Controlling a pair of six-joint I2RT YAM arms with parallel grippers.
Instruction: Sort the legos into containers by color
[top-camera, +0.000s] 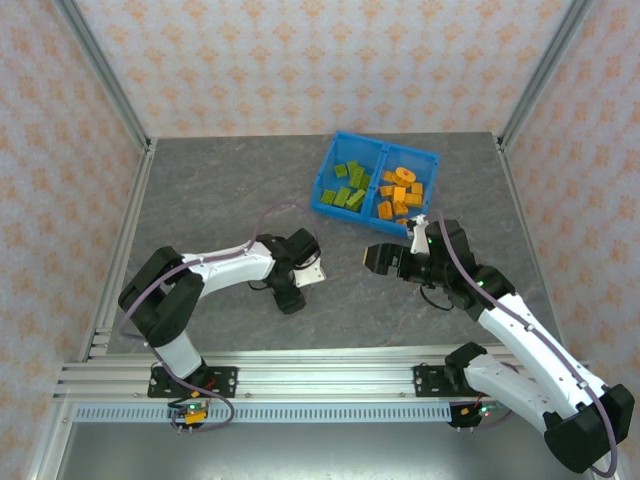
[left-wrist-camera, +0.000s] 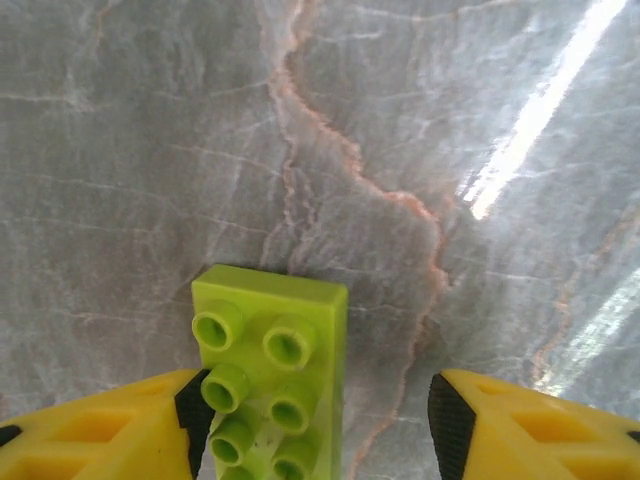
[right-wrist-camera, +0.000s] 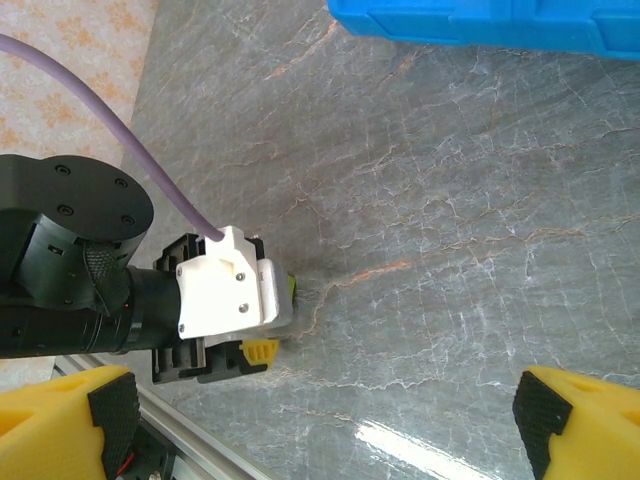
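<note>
Lime green studded plastic brick, two studs wide, lies flat on the grey marble-patterned worktop at the lower middle of the left wrist view, its near end cut off by the bottom edge of the frame. Its studs face up toward the camera. Its long axis runs from the bottom edge up toward the centre of the frame, leaning only slightly.

The left end effector straddles it with its jaws partly open and nothing gripped. The yellow finger at lower left sits right against the brick's long side, while the one at lower right stands well apart. The right end effector hangs wide open and empty over bare worktop.

The step in hand looks like the grasp. The jaws already line up to close across the brick's narrow width, which suits it. Because the brick sits off-centre, shifting toward the left of the frame first would likely stop it sliding or twisting.

In the top view, the translucent bright blue plastic bin sits at upper right, with green bricks in its left compartment and orange bricks in its right. This brick probably belongs in the left one.
</note>
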